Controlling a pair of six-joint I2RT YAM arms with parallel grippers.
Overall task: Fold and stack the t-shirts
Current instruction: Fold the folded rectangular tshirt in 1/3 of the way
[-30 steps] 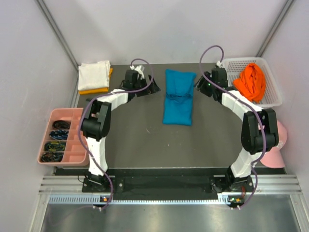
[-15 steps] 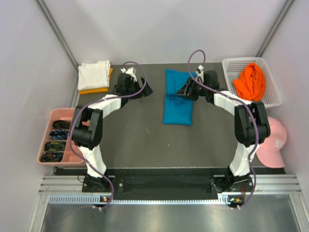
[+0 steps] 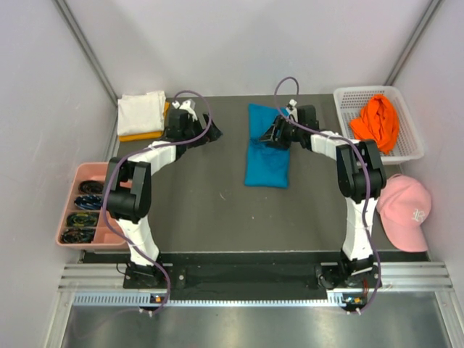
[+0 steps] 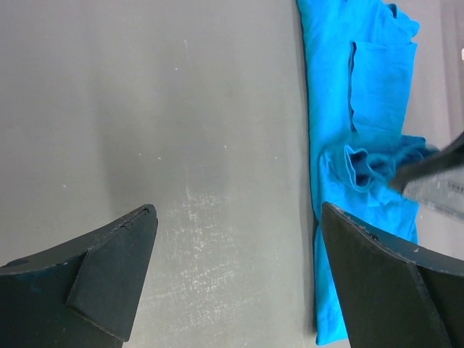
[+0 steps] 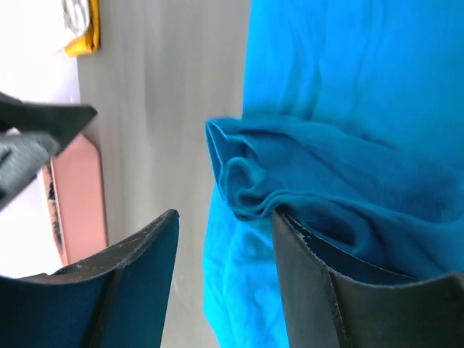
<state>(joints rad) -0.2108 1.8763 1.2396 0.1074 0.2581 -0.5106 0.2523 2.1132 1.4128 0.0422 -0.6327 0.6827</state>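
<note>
**Right pincer at the teal shirt's ruck**

The teal-blue t-shirt [image 3: 267,148] lies back-centre on the table [image 3: 210,196], a long folded strip of soft cloth, crumpled into a ruck halfway along. The right gripper [image 5: 225,217] hangs there, jaws half apart, the ruck brushing one finger, nothing clamped. The left gripper [image 4: 238,217] gapes wide over bare grey tabletop just beside the shirt, empty. Back left, the white t-shirt [image 3: 141,111] sits on the yellow-orange t-shirt [image 3: 141,135]. The bright orange t-shirt [image 3: 377,122] slumps in a white basket [image 3: 415,151].

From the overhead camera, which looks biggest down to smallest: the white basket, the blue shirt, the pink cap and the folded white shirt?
1. white basket
2. blue shirt
3. pink cap
4. folded white shirt
The cap looks clearly bigger than the white shirt.
</note>
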